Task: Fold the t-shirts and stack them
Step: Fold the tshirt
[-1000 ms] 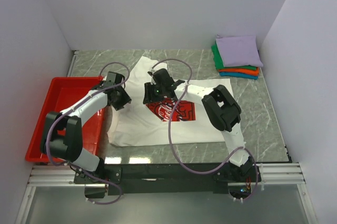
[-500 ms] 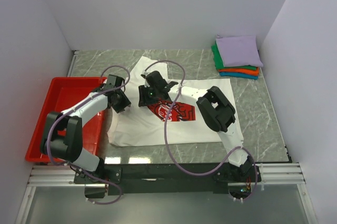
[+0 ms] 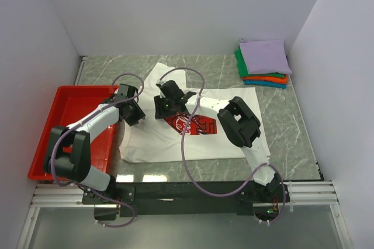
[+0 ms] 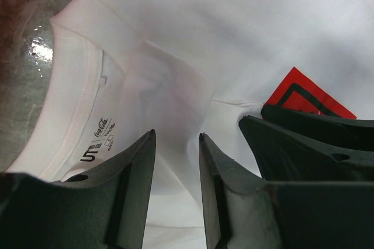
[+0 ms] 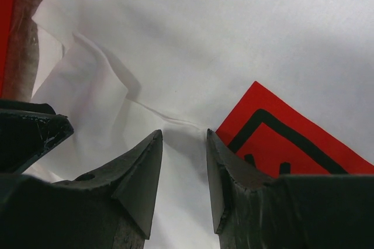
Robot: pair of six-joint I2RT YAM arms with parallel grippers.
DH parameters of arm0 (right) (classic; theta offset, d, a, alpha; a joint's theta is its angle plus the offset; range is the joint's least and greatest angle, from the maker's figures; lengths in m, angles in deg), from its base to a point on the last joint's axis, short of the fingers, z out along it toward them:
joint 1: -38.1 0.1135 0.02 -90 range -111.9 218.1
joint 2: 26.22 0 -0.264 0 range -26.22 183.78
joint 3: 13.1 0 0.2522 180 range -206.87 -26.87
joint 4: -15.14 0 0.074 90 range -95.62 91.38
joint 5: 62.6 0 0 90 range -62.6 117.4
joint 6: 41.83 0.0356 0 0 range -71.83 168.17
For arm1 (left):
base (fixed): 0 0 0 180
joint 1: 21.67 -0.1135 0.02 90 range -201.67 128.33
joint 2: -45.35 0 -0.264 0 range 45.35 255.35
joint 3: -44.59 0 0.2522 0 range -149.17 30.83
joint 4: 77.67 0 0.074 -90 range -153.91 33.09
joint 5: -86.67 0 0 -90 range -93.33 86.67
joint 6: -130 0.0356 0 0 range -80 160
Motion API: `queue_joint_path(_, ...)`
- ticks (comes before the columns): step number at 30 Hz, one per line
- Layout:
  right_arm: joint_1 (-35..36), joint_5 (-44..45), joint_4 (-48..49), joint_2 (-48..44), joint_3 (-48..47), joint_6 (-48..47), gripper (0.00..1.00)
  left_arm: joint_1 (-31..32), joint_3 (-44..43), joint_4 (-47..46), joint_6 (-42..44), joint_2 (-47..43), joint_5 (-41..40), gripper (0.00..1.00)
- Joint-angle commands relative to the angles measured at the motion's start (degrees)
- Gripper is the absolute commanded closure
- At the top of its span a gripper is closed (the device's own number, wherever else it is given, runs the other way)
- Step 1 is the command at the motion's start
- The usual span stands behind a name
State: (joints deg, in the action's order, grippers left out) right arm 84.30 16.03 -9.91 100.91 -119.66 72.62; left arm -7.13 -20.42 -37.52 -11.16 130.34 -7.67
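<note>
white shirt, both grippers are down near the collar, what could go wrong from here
1. The left gripper and right gripper stand open very close together over the white shirt; closing or lifting could knock them together.
2. Only a shallow crease lies between the right jaws, so the pinch may slip or catch one layer.
3. The shirt's edge lies beside the red tray; dragging could snag it.

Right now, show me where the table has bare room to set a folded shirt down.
Bare marble table between the white t-shirt and the folded stack, along the right wall; also the far-left strip behind the red tray. Crowded: the shirt's collar end, under both jaws.
</note>
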Motion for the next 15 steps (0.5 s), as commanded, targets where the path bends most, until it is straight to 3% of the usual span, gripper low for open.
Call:
queue_joint_path(1,0.6,2.7,-0.3,-0.4,-1.2,-1.0,0.57,-0.1,0.4,-1.3,0.6,-2.1,0.5,0.59)
queue_joint_path(15,2.1,2.3,-0.2,0.0,-1.0,-0.9,0.61,-0.1,1.1,-1.7,0.7,-2.3,0.7,0.6)
